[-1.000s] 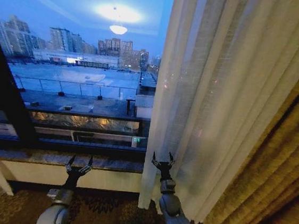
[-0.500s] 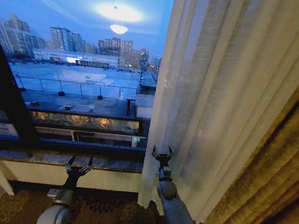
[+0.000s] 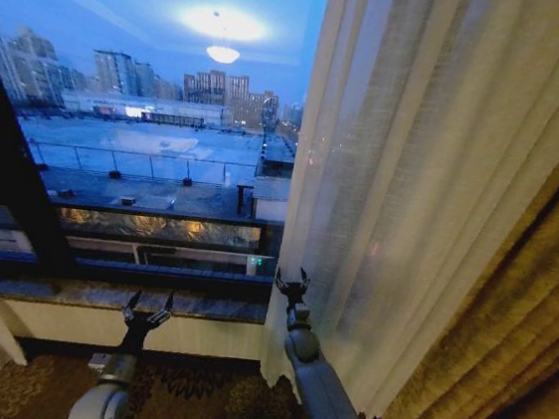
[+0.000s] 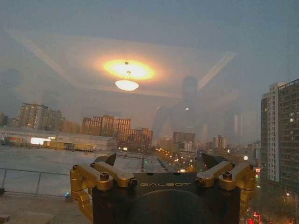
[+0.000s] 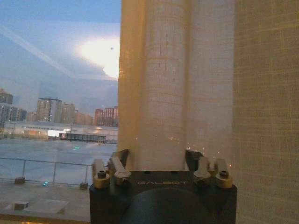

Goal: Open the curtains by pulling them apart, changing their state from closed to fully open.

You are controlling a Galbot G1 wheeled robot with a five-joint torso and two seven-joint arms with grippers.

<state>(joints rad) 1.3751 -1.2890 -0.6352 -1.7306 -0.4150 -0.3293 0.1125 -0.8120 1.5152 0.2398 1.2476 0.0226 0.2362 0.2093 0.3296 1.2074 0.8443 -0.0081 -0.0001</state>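
With its claw spread wide, the right gripper (image 3: pixel 292 285) is lining up on the inner edge of the right curtain (image 3: pixel 402 182), so it is best clenching one full pleat, while the left gripper (image 3: pixel 147 312) is idling released by the windowsill (image 3: pixel 71 293).

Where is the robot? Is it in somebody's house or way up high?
Probably a room high up in a city building, maybe a hotel: the window looks down on rooftops, with floor-length sheer curtains, gold drapes and patterned carpet.
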